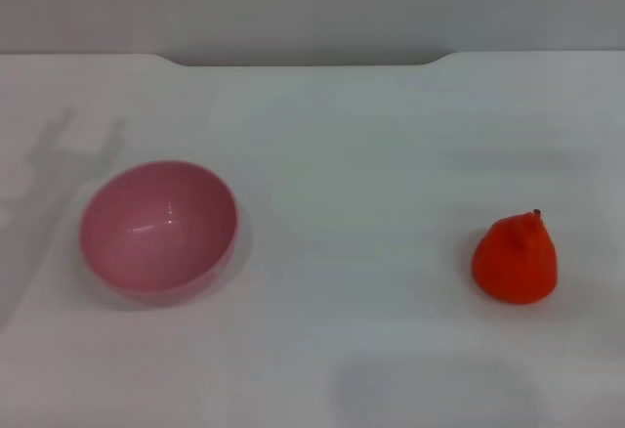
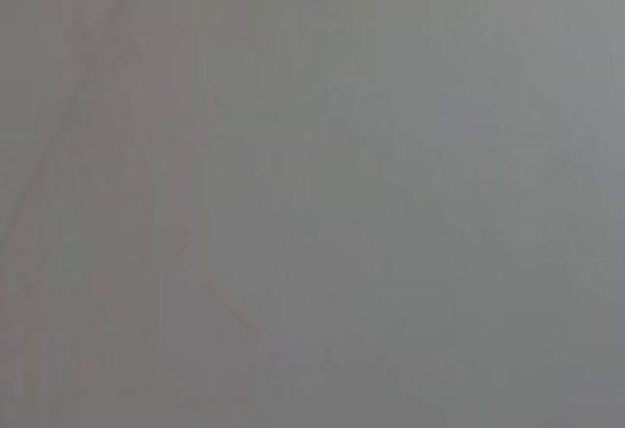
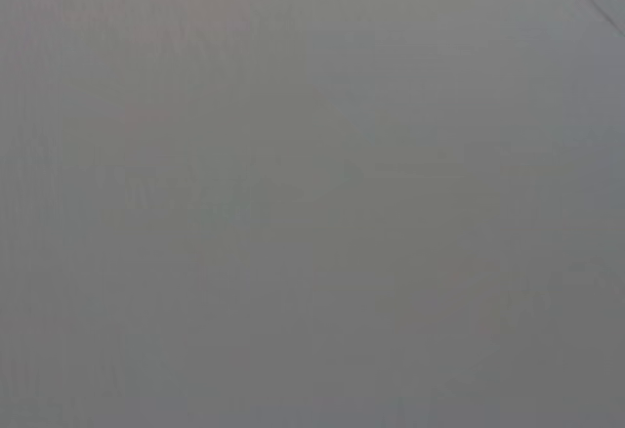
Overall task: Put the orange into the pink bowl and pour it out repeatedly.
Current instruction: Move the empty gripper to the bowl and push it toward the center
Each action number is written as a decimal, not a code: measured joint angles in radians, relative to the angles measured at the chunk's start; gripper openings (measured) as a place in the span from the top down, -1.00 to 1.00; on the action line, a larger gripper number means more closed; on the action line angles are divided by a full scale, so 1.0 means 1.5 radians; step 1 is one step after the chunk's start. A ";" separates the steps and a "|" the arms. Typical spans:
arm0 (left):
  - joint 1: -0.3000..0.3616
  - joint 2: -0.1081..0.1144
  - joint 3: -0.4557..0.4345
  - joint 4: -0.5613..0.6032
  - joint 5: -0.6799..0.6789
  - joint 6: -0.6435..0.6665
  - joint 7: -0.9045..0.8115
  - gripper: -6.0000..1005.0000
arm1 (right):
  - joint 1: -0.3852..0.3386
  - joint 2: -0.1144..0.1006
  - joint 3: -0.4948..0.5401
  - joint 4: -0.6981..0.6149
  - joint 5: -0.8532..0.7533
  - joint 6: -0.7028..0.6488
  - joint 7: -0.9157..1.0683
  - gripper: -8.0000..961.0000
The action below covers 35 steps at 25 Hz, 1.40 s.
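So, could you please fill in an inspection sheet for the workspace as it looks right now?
Surface: white table, a faint shadow at its left edge.
Pink bowl: upright on the robot's left side, nothing in it.
Orange: resting on the table on the robot's right side, well apart from the bowl, stem up.
Clutter: nothing seen.
End effectors: neither left nor right in view; both wrist views show only plain grey.
Cables: nothing seen.
Surroundings: grey wall behind the table's far edge.

bowl (image 1: 158, 230) on table (image 1: 352, 145) left, fruit (image 1: 516, 258) well apart right
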 joint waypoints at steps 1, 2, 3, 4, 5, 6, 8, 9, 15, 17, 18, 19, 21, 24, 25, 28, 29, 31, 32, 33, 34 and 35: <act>0.000 0.000 0.000 0.000 0.000 0.000 0.000 -0.53 | -0.001 0.000 0.000 0.004 0.000 0.000 -0.002 -0.57; -0.002 0.000 -0.001 0.000 0.000 -0.004 0.003 -0.53 | -0.002 0.000 0.000 0.010 0.000 0.000 -0.003 -0.57; -0.002 0.000 -0.002 0.001 0.000 -0.005 0.003 -0.53 | -0.003 0.000 0.000 0.016 0.000 0.000 -0.003 -0.57; -0.002 0.000 -0.003 0.002 0.000 -0.005 0.004 -0.53 | -0.003 0.000 -0.001 0.020 0.000 0.000 -0.003 -0.57; -0.002 -0.001 -0.006 0.005 0.000 -0.005 0.005 -0.53 | -0.004 -0.001 -0.002 0.023 0.000 0.002 -0.003 -0.57; -0.002 -0.001 -0.006 0.005 0.000 -0.005 0.005 -0.53 | -0.005 -0.002 -0.003 0.025 -0.001 0.003 -0.003 -0.57; -0.002 -0.001 -0.008 0.008 0.000 -0.004 0.008 -0.53 | -0.009 -0.003 -0.004 0.025 -0.001 0.004 -0.003 -0.57; -0.001 -0.001 -0.009 0.008 0.000 -0.003 0.008 -0.53 | -0.011 -0.003 -0.004 0.025 -0.001 0.004 -0.003 -0.57; 0.001 0.001 -0.011 0.017 0.003 -0.005 0.000 -0.52 | -0.015 -0.005 -0.019 0.024 -0.001 0.005 0.000 -0.57; 0.010 0.021 -0.004 0.071 0.042 -0.046 -0.093 -0.52 | -0.016 -0.006 -0.021 0.024 -0.002 0.005 0.001 -0.57; 0.010 0.021 -0.004 0.071 0.042 -0.046 -0.093 -0.52 | -0.017 -0.006 -0.023 0.024 -0.002 0.005 0.001 -0.57; 0.010 0.032 -0.003 0.088 0.066 -0.061 -0.137 -0.52 | -0.018 -0.006 -0.024 0.024 -0.002 0.005 0.001 -0.57; 0.005 0.064 -0.007 0.129 0.143 -0.082 -0.263 -0.52 | -0.019 -0.006 -0.027 0.024 -0.002 0.005 0.001 -0.57; 0.004 0.076 -0.012 0.161 0.189 -0.084 -0.324 -0.52 | -0.021 -0.007 -0.028 0.024 -0.002 0.006 0.001 -0.57; 0.004 0.081 -0.013 0.174 0.205 -0.087 -0.351 -0.52 | -0.021 -0.007 -0.028 0.024 -0.002 0.006 0.001 -0.57; 0.003 0.108 -0.015 0.212 0.272 -0.096 -0.467 -0.51 | -0.023 -0.007 -0.028 0.025 -0.002 0.006 0.001 -0.57; 0.002 0.114 -0.014 0.221 0.290 -0.095 -0.493 -0.51 | -0.023 -0.008 -0.028 0.025 -0.002 0.006 0.001 -0.57; -0.004 0.138 -0.014 0.260 0.367 -0.094 -0.588 -0.51 | -0.023 -0.008 -0.028 0.023 -0.002 0.006 0.002 -0.57; -0.004 0.138 -0.014 0.260 0.367 -0.094 -0.588 -0.51 | -0.023 -0.008 -0.029 0.023 -0.002 0.006 0.002 -0.57; -0.004 0.138 -0.014 0.260 0.367 -0.094 -0.588 -0.51 | -0.023 -0.008 -0.029 0.023 -0.002 0.006 0.002 -0.57; -0.008 0.150 -0.014 0.284 0.416 -0.095 -0.647 -0.51 | -0.022 -0.009 -0.029 0.022 -0.002 0.007 0.002 -0.57; -0.018 0.168 -0.018 0.331 0.519 -0.096 -0.754 -0.51 | -0.021 -0.009 -0.029 0.022 -0.002 0.007 0.002 -0.57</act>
